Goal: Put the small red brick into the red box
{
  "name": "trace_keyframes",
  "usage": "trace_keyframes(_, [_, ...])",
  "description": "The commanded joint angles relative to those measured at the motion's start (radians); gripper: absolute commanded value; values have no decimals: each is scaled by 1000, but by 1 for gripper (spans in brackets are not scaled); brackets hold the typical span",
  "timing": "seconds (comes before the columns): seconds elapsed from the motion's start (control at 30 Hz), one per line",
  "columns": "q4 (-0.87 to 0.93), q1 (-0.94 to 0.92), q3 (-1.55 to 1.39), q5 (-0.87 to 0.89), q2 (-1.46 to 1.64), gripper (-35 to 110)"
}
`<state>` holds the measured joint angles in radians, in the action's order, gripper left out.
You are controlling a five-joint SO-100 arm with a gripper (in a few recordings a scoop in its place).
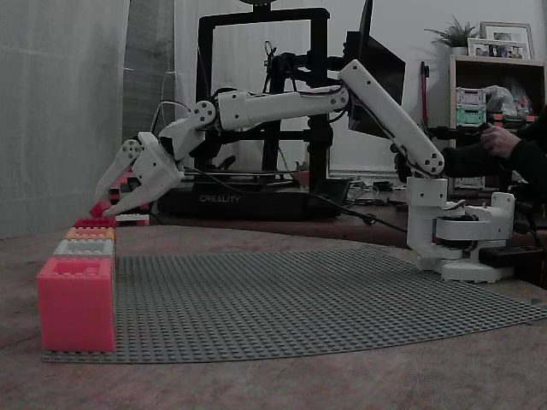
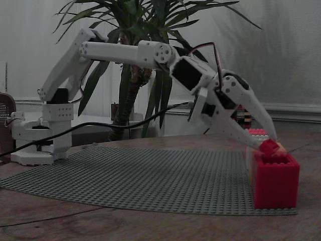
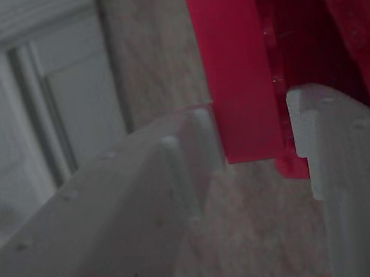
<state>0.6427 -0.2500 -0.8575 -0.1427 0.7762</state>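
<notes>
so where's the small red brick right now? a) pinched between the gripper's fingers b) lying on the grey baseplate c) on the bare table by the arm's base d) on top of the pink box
a: in the wrist view the small red brick sits clamped at the tips of the gripper, and a fixed view shows it held up at the fingertips over the row of boxes.

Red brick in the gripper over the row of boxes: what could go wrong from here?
1. In the wrist view the small red brick is pinched only at its lower end between the fingertips, so it may twist or slip.
2. The boxes sit in a tight row; the gripper hangs near the red box, but the orange box is right beside it, so a drop could land wrong.
</notes>
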Motion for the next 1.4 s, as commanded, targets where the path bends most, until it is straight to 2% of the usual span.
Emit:
trace_keyframes(0.0, [21,-2,74,-20,55,14])
trace_keyframes(0.17, [23,3,74,-28,71,14])
trace_keyframes(0.23, [23,6,67,-15,92,6])
trace_keyframes(0.43, [40,54,-132,-15,373,0])
trace_keyframes(0.8, [394,173,-948,3,1117,0])
trace_keyframes(1.03, [416,179,-1439,28,1546,0])
trace_keyframes(1.37, [474,229,-1859,84,2108,0])
